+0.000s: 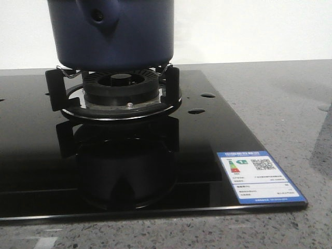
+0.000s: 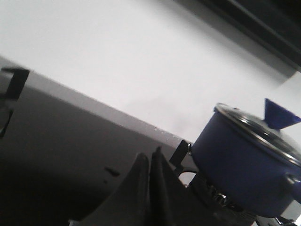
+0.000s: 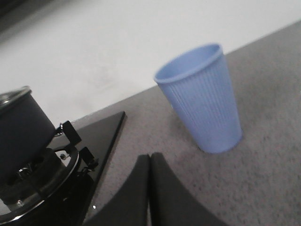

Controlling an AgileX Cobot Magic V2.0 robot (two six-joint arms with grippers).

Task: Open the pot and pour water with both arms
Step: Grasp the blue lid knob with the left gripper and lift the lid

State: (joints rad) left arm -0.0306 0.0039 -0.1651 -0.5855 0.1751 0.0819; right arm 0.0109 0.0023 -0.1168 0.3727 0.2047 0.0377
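1. The pot (image 1: 116,33) stands on the burner (image 1: 120,88), lid (image 2: 254,125) on.
2. The hob sticker (image 1: 259,177) carries a QR code; its text is too small to read.
3. Left fingers (image 2: 149,188) and right fingers (image 3: 149,190) are pressed together, holding nothing.

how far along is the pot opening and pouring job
Nothing looks done yet. The pot sits on the burner with its glass lid on. Nothing is in hand: the left gripper and right gripper are both shut and empty. The cup stands upright on the counter. Lifting the lid and pouring remain.
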